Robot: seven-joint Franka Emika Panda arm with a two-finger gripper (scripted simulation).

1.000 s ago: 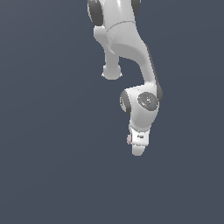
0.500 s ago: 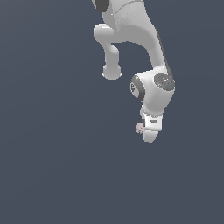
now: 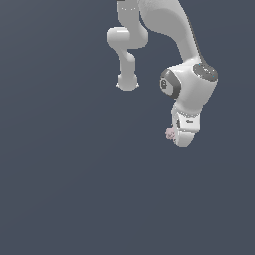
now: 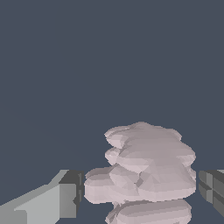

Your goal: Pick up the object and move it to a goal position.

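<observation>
The hand (image 3: 177,135), right of centre in the exterior view, pinches the pink blob (image 4: 144,173) between its fingers (image 4: 48,199), contact seemingly on both sides.

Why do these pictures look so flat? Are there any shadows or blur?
In the exterior view, the white arm is softly shaded but casts no visible shadow on the plain grey background, and edges look slightly soft; in the wrist view, the pink blob shows blocky facets, no glare, and the gripper fingers look sharp-edged.
</observation>
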